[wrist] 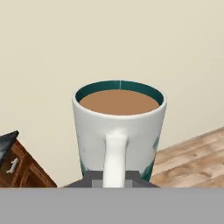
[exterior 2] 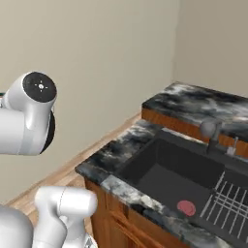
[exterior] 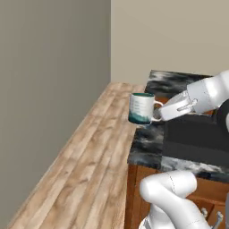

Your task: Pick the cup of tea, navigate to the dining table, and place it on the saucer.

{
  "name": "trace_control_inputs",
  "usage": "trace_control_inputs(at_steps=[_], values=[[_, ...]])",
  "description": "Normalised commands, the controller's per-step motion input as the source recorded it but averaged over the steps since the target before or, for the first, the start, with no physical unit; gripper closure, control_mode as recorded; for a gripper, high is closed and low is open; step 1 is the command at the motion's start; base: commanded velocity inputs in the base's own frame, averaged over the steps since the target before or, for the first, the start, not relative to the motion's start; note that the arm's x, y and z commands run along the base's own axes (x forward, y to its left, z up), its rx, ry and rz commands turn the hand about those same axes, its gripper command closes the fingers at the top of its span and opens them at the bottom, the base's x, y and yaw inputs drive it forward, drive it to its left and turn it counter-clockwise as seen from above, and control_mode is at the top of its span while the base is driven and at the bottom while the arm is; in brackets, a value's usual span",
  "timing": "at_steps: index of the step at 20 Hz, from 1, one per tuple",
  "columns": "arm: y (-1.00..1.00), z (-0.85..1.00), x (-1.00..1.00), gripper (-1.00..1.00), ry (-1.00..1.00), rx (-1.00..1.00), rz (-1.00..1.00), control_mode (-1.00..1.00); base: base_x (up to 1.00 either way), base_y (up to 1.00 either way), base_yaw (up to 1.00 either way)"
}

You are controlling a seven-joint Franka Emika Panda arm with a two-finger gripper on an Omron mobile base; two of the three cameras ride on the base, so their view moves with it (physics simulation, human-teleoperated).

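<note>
- Looking along the hand, the pincer is mostly cut off by the bottom of the picture; just two small dark finger stubs show, one on each side of the cup's handle.
- From the left base camera the fingertips are hidden behind the cup of tea, so the contact itself is hard to make out there; the white hand reaches in from the right and meets the cup at its handle side.
- From the right base camera a big white arm joint blocks the left of the picture.
- The pincer is nearly fully closed, clamped on the cup's handle and carrying the cup.
- The cup hangs in the air, upright or close to it, over the wood floor just beside the corner of the dark marbled tabletop, touching neither.
- The cup is white with a teal rim and a teal band at its foot, and is filled close to the brim with light brown tea; the surface lies level.
- A dark sink basin is sunk into the marbled tabletop, with a round red object on its bottom, too small to identify.
- A wire rack sits in the right part of the basin, cut off by the picture edge, and a grey tap stands behind it.
- A corner of a brown wooden cabinet shows low on the left of the hand camera's picture.
</note>
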Motion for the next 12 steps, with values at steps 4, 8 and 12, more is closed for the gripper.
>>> trace_control_inputs(at_steps=[4, 8, 12], values=[[0.0, 0.0, 0.0, 1.0, 0.0, 0.0, 0.0, 1.0, 0.0, 0.31, -0.92], [0.0, 0.0, 0.0, 1.0, 0.0, 0.0, 0.0, 1.0, 0.0, 0.29, -0.93], [0.0, 0.0, 0.0, 1.0, 0.0, 0.0, 0.0, 1.0, 0.0, 0.43, -0.84]])
